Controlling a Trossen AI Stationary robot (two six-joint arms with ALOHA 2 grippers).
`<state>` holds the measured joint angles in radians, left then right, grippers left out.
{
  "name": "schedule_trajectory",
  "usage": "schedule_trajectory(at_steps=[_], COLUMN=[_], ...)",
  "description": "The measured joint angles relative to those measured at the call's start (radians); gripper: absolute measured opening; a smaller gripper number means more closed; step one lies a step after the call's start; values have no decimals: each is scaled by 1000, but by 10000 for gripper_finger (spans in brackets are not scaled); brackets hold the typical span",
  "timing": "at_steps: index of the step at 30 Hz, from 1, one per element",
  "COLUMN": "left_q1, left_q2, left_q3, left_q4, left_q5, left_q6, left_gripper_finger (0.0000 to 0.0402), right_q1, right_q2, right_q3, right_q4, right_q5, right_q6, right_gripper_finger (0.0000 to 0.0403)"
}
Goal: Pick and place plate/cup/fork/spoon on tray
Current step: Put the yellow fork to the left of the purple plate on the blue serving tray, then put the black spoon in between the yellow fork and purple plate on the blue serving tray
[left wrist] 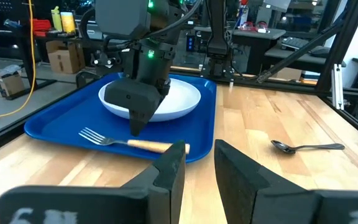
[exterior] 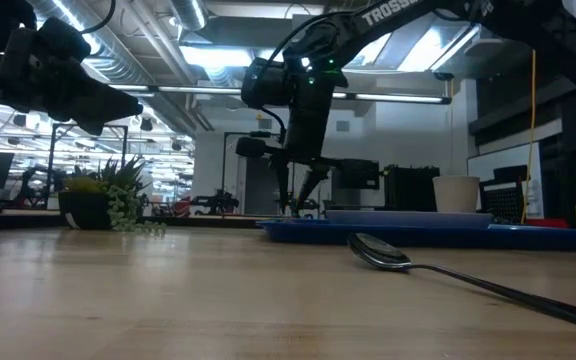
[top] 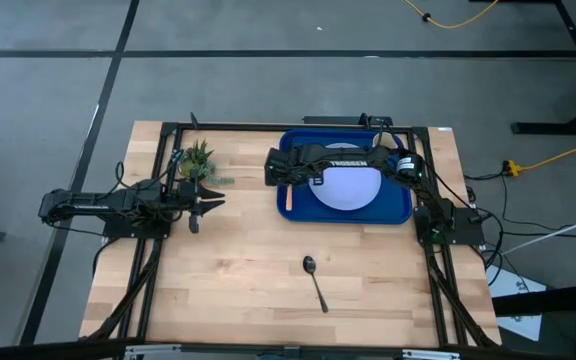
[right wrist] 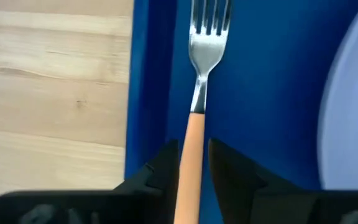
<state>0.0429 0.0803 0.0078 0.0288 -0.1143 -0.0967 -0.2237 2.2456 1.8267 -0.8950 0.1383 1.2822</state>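
Observation:
The blue tray (top: 400, 212) lies at the table's far right. On it rest the pale plate (top: 348, 187) and, along the tray's left rim, the tan-handled fork (right wrist: 199, 74), flat on the tray floor. The beige cup (exterior: 455, 193) stands on the tray's right part. My right gripper (right wrist: 193, 165) points down over the fork, open, one finger on either side of the handle with narrow gaps. The dark spoon (top: 315, 281) lies on the bare wood nearer the front. My left gripper (left wrist: 199, 165) hovers open at the table's left, holding nothing.
A small potted plant (top: 196, 160) stands at the far left, just beyond my left gripper. My right arm (top: 343, 158) stretches over the tray's far half. Bare wood lies between the tray and the table's near edge around the spoon.

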Motion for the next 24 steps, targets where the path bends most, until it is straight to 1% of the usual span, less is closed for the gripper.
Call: schedule_trajectory(at_steps=[5,12,15,18,20,22,24], left_q1=[0,0,0,0,0,0,0], left_q2=[0,0,0,0,0,0,0], left_q3=[0,0,0,0,0,0,0], left_q4=[0,0,0,0,1,1,1], left_q5=[0,0,0,0,0,0,0], left_q6=[0,0,0,0,0,0,0], left_gripper_finger=[79,79,79,79,79,79,79], right_q1=[1,7,25,67,109,161,223], right_q2=[0,-10,-49,-104,-141,-174,-195], right_q3=[0,10,33,51,51,51,51], right_q4=[0,13,7,-17,-32,-79,-129], right_q5=[0,3,57,166,212,219,213], right_q6=[-5,-66,-123,-246,-337,-346,-310], right_gripper_finger=[109,107,105,105,105,105,105])
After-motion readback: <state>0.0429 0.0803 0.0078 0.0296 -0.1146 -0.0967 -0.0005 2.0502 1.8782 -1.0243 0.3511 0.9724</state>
